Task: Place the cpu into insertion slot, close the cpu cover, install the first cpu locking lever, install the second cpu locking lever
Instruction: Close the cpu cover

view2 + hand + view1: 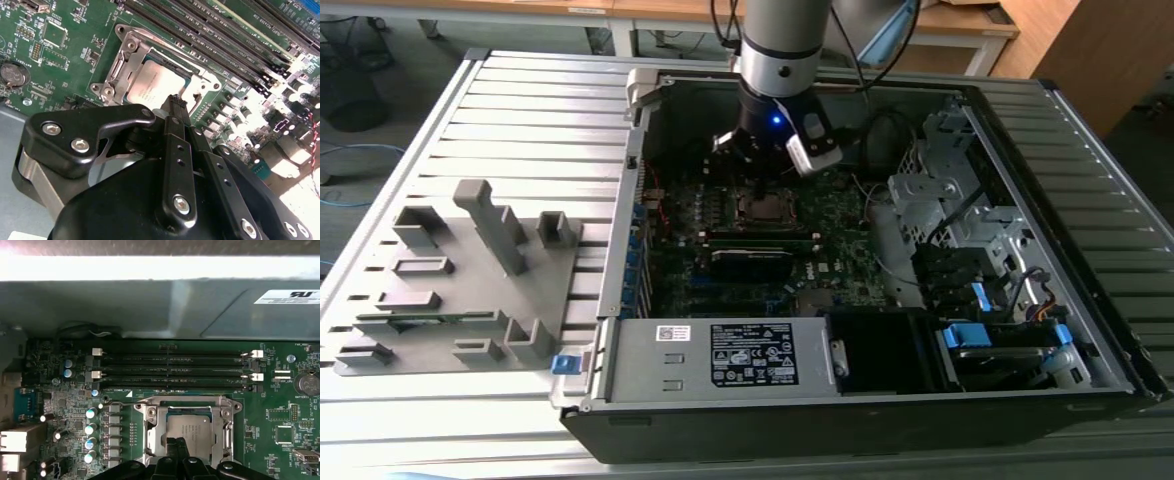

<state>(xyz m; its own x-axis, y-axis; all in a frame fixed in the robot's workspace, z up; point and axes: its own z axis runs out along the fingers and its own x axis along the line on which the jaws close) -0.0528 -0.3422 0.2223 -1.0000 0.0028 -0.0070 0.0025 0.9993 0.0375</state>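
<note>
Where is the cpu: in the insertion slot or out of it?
In. In both wrist views the cpu lies flat inside the insertion slot, with the cpu cover lying around its face.

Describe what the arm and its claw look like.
The arm is a silver-grey cylinder ending in a black wrist with a small blue light and a white boxy attachment. Black cables run beside it. In the second wrist view the claw is matte black, built of flat linkage bars fastened with silver screws.
</note>
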